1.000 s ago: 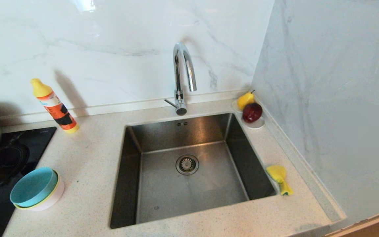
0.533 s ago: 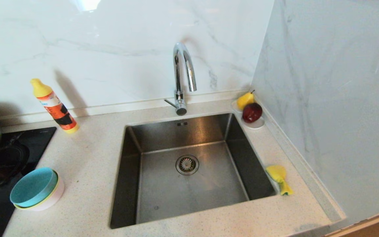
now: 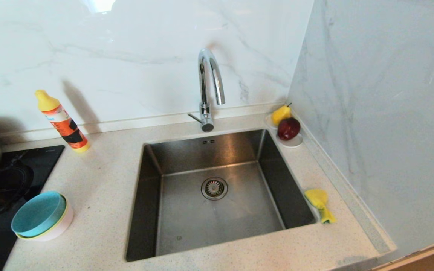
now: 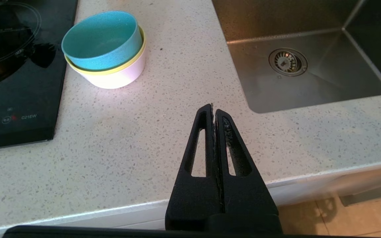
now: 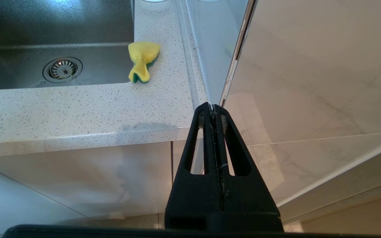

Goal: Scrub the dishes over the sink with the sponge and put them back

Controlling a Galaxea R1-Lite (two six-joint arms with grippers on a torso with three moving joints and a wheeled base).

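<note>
Looking at where things are lying, you are sitting at the very start or the very end of the job, and nothing here is telling you which. Your left gripper [image 4: 214, 110] is hovering with its fingers pressed together and gripping nothing, low over the front edge of the counter [image 4: 164, 109]. Ahead of it and off to the left, the bowls [image 4: 106, 49] are sitting nested in one stack, blue inside yellow inside pink, beside the cooktop [image 4: 15, 82]. Ahead and to its right, the sink [image 4: 309, 86] is lying bare around its drain.

Your right gripper [image 5: 213, 110] is hanging above the counter's front edge, near the side wall, also pinched together on nothing. Ahead of it and slightly left, the sponge [image 5: 141, 61] is resting crumpled on the counter, right at the sink's rim.

Whether those bowls are already scrubbed cannot be told. If they are not, everything is waiting for you: picking up the sponge, lifting a bowl over the sink, scrubbing, restacking.
</note>
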